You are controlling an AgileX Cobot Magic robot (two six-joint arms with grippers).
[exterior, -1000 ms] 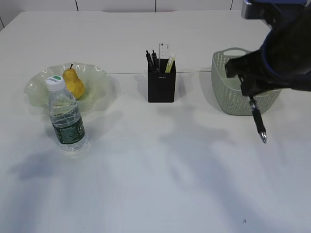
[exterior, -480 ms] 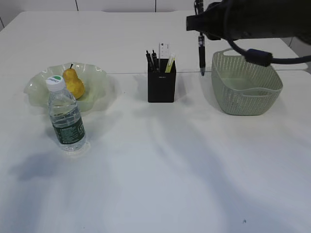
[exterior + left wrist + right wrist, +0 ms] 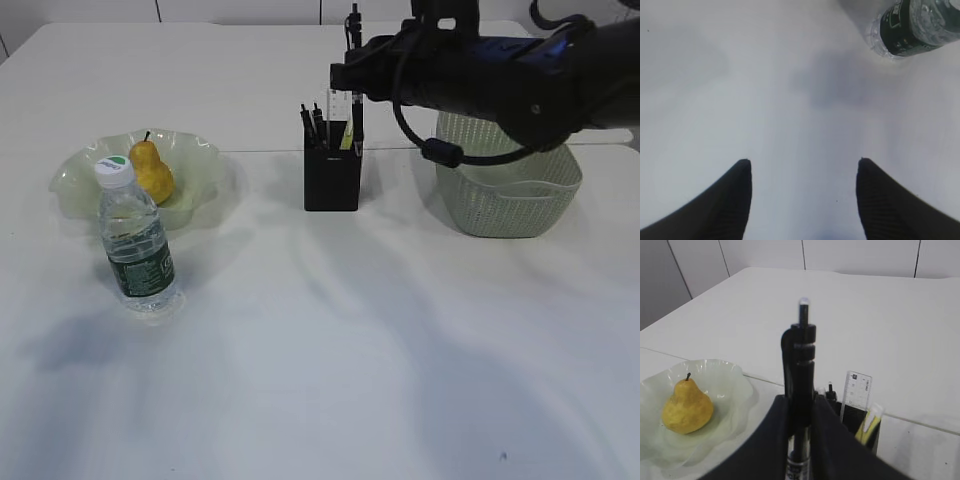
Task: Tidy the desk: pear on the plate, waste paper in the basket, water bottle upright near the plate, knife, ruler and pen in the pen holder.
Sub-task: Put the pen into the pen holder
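My right gripper (image 3: 352, 76) is shut on a black pen (image 3: 354, 25), which it holds upright right above the black pen holder (image 3: 332, 178). In the right wrist view the pen (image 3: 799, 352) stands between the fingers (image 3: 771, 430). The holder has pens, the clear ruler (image 3: 856, 394) and a yellow knife (image 3: 869, 422) in it. The pear (image 3: 152, 170) lies on the wavy green plate (image 3: 205, 160). The water bottle (image 3: 138, 240) stands upright in front of the plate. My left gripper (image 3: 802, 162) is open over bare desk (image 3: 765, 90), near the bottle's base (image 3: 910, 30). No waste paper shows.
The sage-green basket (image 3: 505, 195) stands right of the pen holder, partly behind my right arm (image 3: 500, 75). The white desk (image 3: 330, 350) stretches wide in front. The plate (image 3: 727, 382) with the pear (image 3: 687, 407) lies left of the holder.
My right arm has swung left from in front of the basket to above the pen holder. The pen has turned from hanging low to standing upright. The left gripper's opening is unchanged.
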